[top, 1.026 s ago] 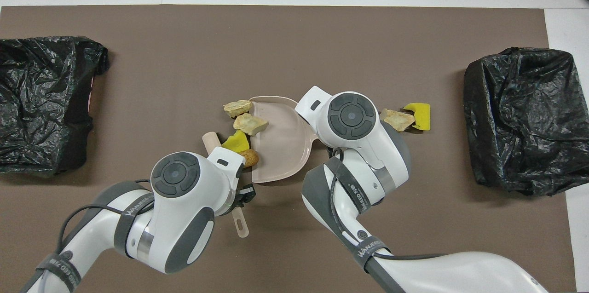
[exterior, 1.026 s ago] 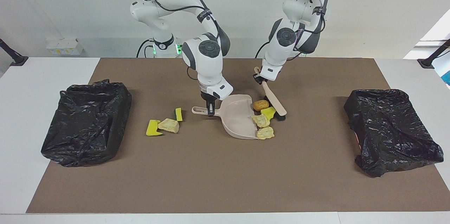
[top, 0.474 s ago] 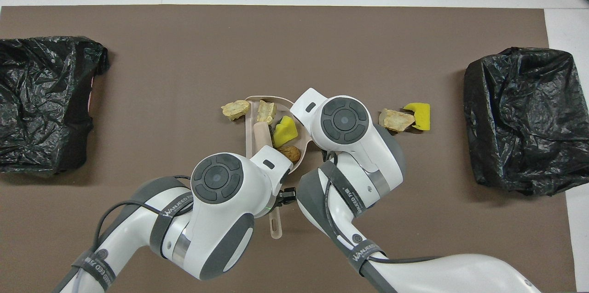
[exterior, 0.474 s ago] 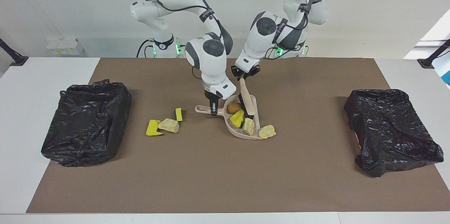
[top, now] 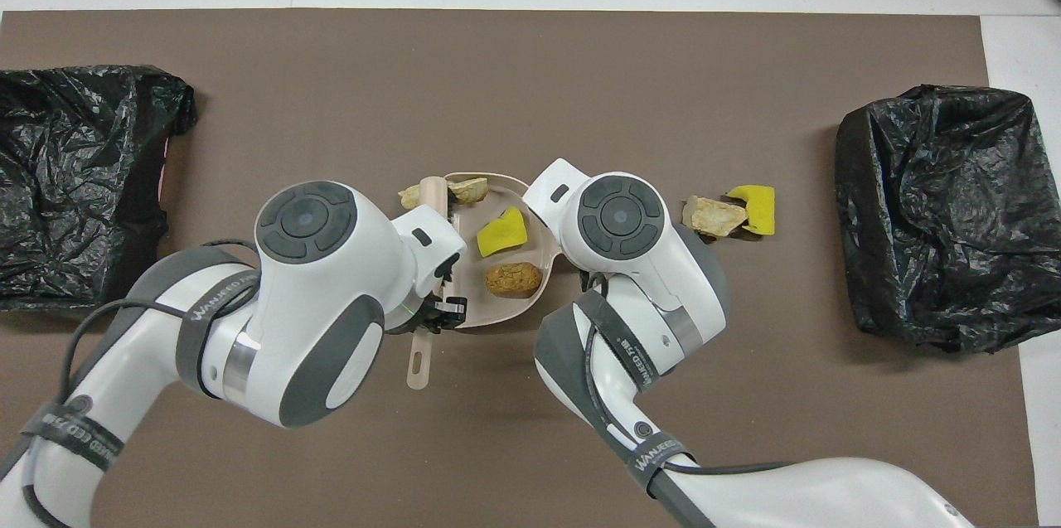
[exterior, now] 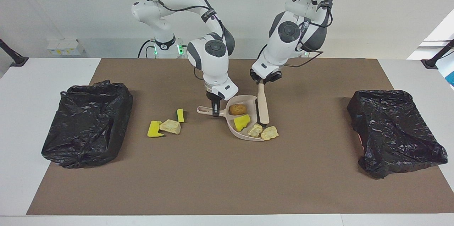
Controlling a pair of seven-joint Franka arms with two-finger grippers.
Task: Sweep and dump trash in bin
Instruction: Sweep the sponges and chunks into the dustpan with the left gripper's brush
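A: What changed?
B: The left gripper (exterior: pixel 261 83), gripping the brush (exterior: pixel 263 103), swung it to the pan's (exterior: pixel 244 134) edge.
A: And the trash?
B: Roll (exterior: pixel 237 109) and sponge (exterior: pixel 242 122) sit inside; the right gripper (exterior: pixel 214 112) still grips the handle.

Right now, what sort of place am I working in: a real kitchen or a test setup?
Probably a lab test bench, not a kitchen: a brown mat covers a white table, two bag-lined bins flank it, and staged sponge and bread scraps serve as trash.
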